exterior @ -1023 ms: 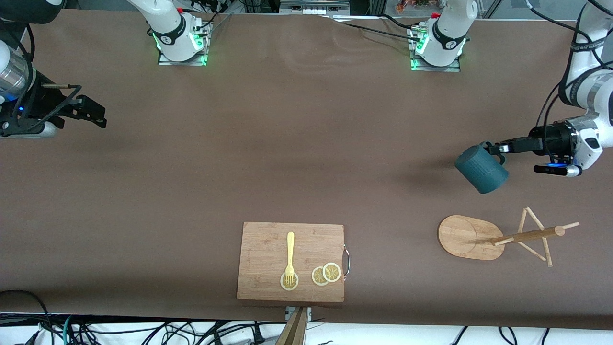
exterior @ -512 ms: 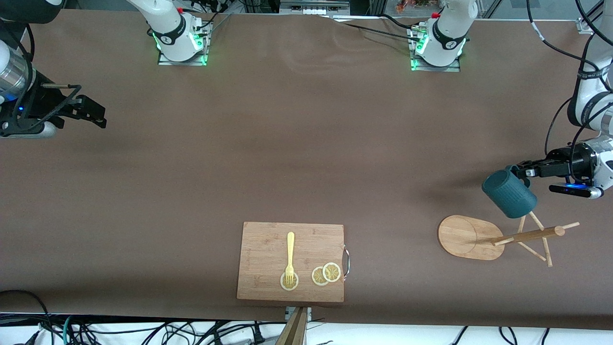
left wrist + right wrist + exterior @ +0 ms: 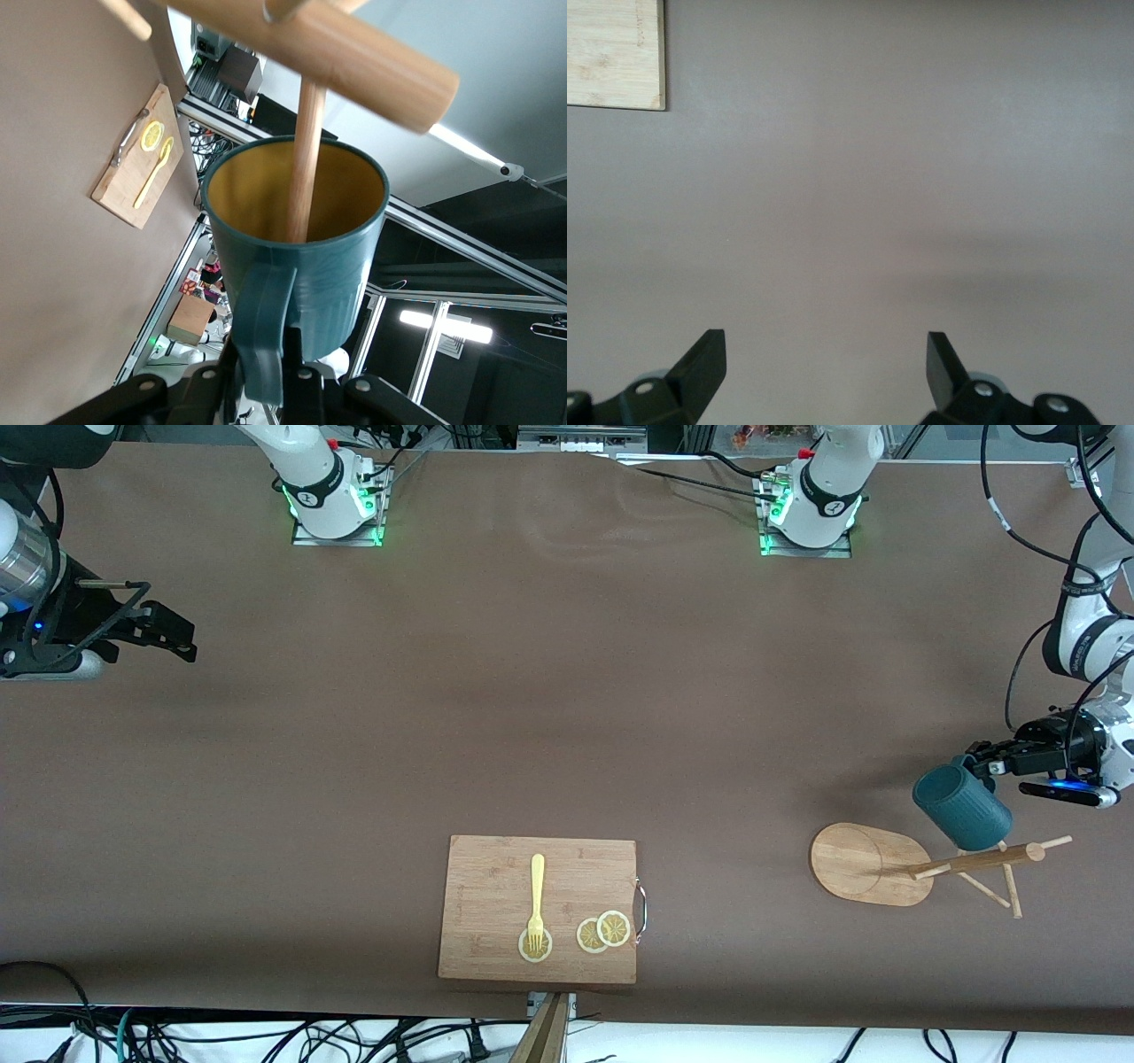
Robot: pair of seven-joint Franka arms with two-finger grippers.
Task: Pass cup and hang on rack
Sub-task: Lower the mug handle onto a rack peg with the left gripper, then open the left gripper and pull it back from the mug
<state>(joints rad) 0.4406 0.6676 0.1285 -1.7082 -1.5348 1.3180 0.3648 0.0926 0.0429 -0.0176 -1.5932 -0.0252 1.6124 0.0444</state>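
The cup (image 3: 962,808) is held by its loop handle in the clenched left gripper (image 3: 982,763), up in the air over the rack (image 3: 921,864) at the left arm's end of the table. In the left wrist view a thin peg (image 3: 306,159) of the rack is seen crossing the cup's yellow-tan mouth, though whether it reaches inside cannot be told. The right gripper (image 3: 182,638) is kept waiting over bare table at the right arm's end, its fingers (image 3: 700,363) spread wide with nothing between them.
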